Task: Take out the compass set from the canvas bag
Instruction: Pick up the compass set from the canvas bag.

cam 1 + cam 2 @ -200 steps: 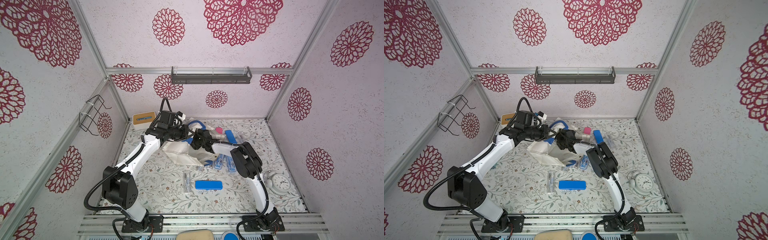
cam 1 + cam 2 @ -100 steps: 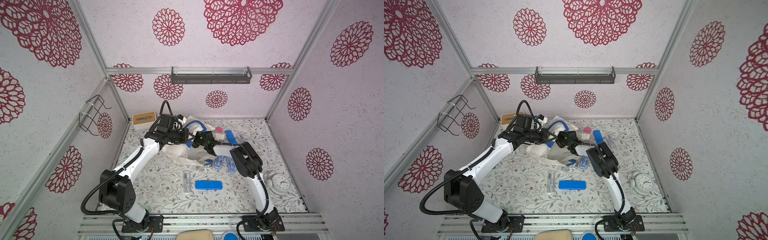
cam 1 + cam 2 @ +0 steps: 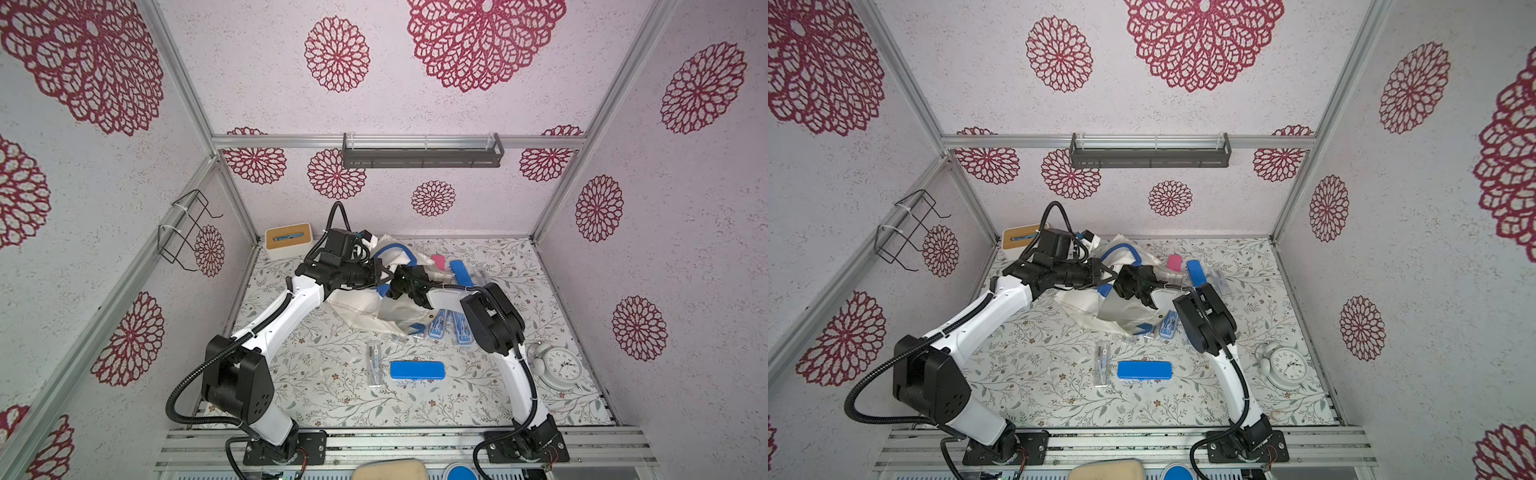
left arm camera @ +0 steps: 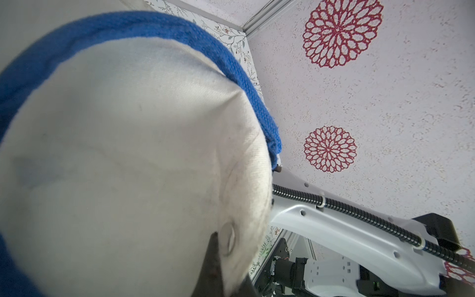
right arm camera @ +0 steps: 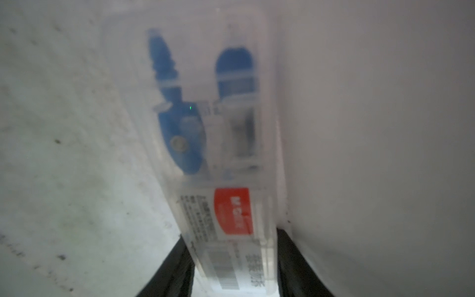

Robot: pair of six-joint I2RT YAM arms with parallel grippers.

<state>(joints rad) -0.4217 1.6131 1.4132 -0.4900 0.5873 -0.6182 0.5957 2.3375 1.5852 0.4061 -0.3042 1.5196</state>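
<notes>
The canvas bag (image 3: pixel 365 307) lies slumped just toward 12 o'clock of the table's middle. The left gripper (image 3: pixel 384 277) is clamped shut on its rim beside a blue handle (image 4: pixel 154 28), lifting the mouth. The right gripper (image 5: pixel 231 239) reaches into that mouth from 3 o'clock. The compass set (image 5: pixel 226 128), a clear case with blue parts and a red label, is inside the bag, between cloth walls. The right jaws stand against both of its long edges, gripping it as far as the blurred view shows.

To do this step well, the right arm should draw the case straight back along its own length, toward 3 o'clock, so no corner catches the cloth. The left arm should keep the rim high and taut. Smooth plastic held near 1 end may swing or slip, so a firm squeeze and a slow pull seem wise.

In both top views the right fingertips and the case are hidden inside the bag. The right wrist view is smeared, so the label's small print cannot be read. In the left wrist view cloth covers most of the jaws, so how much fabric is pinched cannot be told. 2 clear cases (image 3: pixel 440 328) at the bag's 4 o'clock are partly covered by the right arm.
</notes>
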